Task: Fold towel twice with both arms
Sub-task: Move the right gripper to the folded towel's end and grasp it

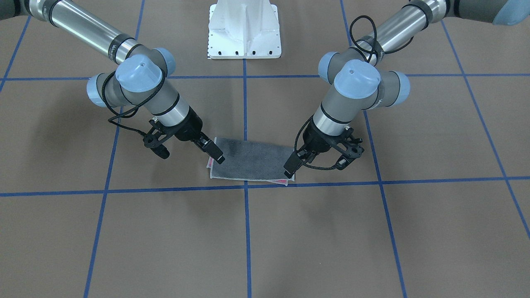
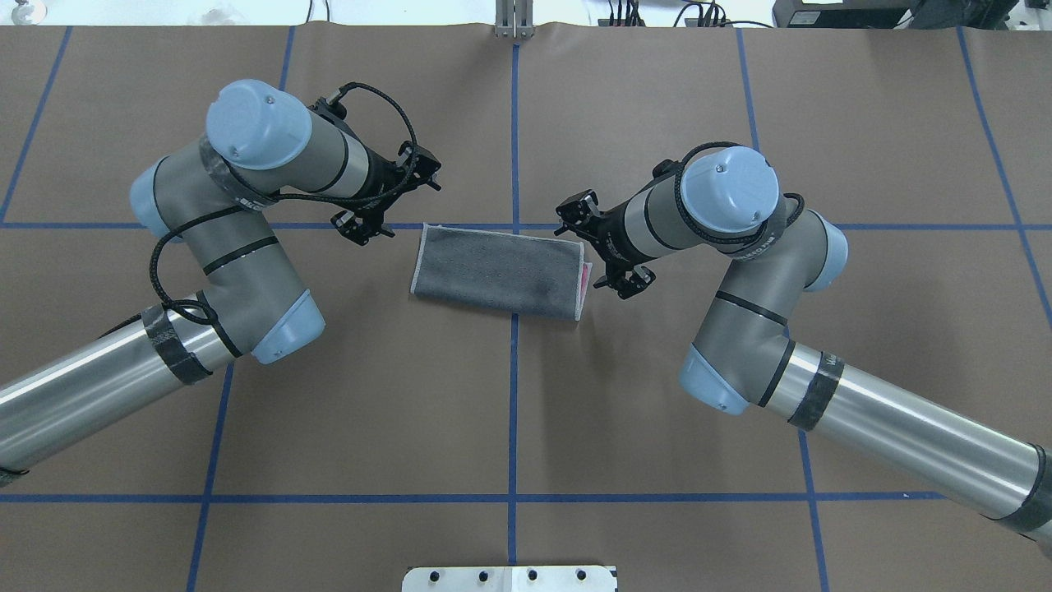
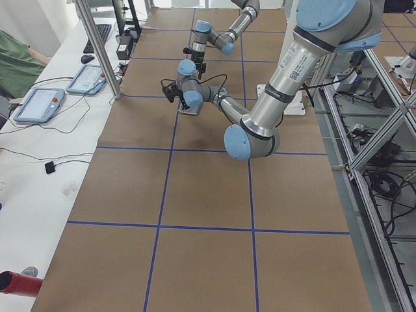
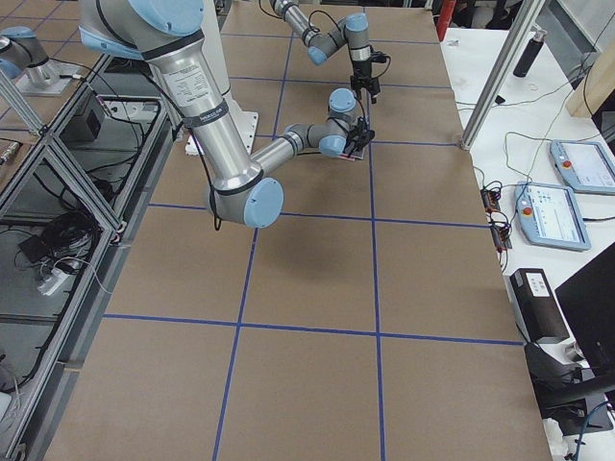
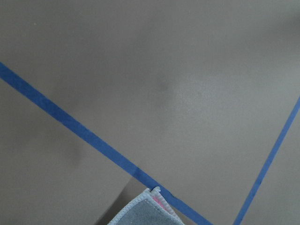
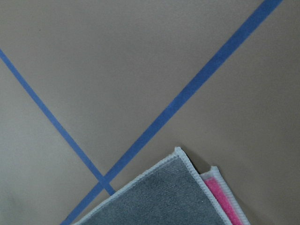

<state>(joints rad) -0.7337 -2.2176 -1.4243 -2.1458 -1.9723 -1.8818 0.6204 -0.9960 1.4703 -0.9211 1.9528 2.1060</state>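
The towel (image 2: 493, 270) lies flat on the brown table, folded into a long strip with its dark grey face up. Pink shows at its ends (image 1: 281, 181) and at the corners in both wrist views (image 6: 220, 192). My left gripper (image 1: 291, 165) hovers over the towel's end on my left, at the corner far from the base. At the opposite end my right gripper (image 1: 218, 156) sits over the matching far corner. Both look open and hold nothing. From overhead the fingertips show beyond the wrists.
Blue tape lines (image 2: 514, 148) cross the table in a grid, and one runs under the towel. The white pedestal base (image 1: 244, 31) stands behind the towel. Desks with tablets and cables (image 3: 39, 104) flank the table ends.
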